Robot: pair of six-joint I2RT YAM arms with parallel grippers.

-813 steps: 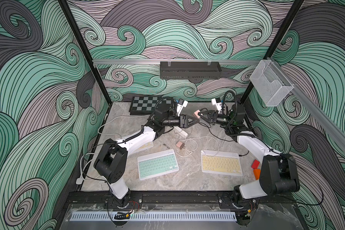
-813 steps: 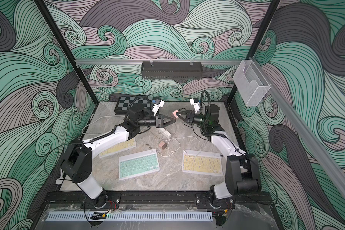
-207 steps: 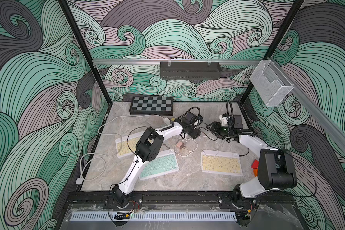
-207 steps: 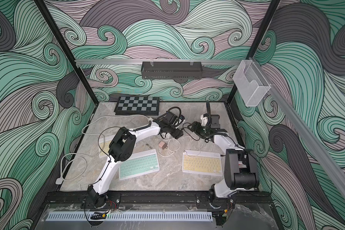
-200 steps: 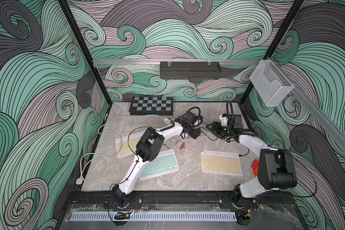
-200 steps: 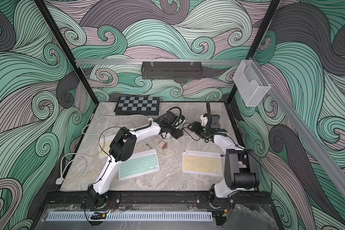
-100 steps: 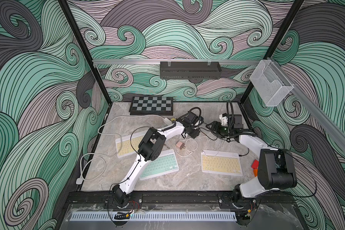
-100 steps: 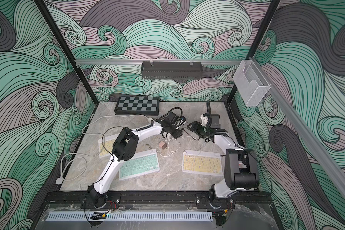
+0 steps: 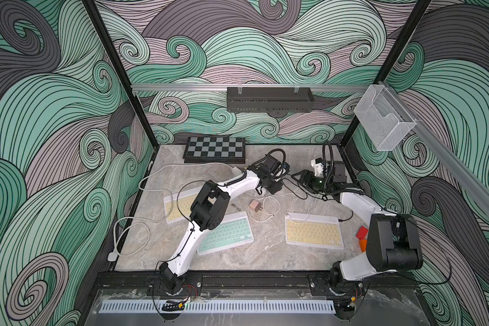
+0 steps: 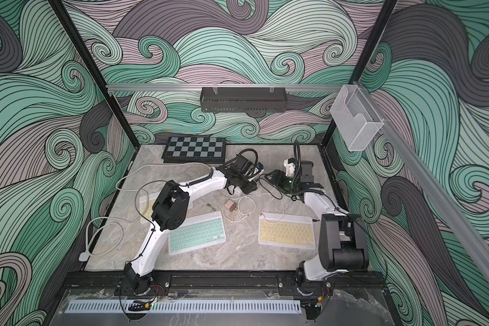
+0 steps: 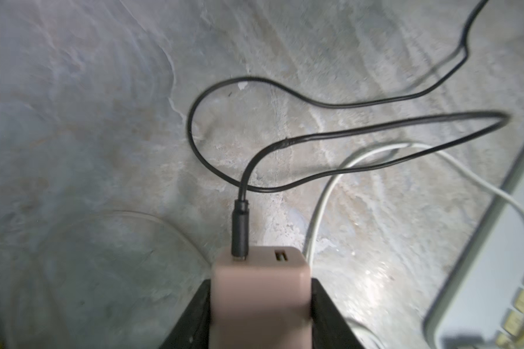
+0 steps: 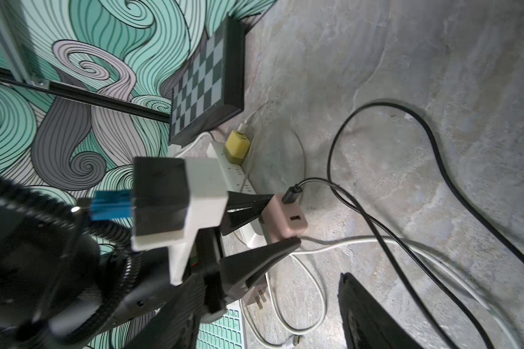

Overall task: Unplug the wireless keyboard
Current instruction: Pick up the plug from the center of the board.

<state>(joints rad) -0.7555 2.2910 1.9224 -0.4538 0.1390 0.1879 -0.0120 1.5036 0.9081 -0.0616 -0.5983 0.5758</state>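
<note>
Pink plastic fills the left end effector point(image 12: 283, 220): its two black fingers are clamped on either side of the pink charger point(image 11: 260, 290). The charger sits against the white power strip point(image 12: 235, 172), just below the centre of both top views. A black cable point(image 11: 239, 223) is plugged into the charger's face and loops over the marble counter point(image 9: 266, 254). The right end effector point(image 9: 298, 178) hovers just right of it, jaws spread, nothing between them. The yellow keyboard point(image 9: 313, 232) lies flat lower right of centre, with a small black plug point(image 9: 340, 219) at its right edge.
</note>
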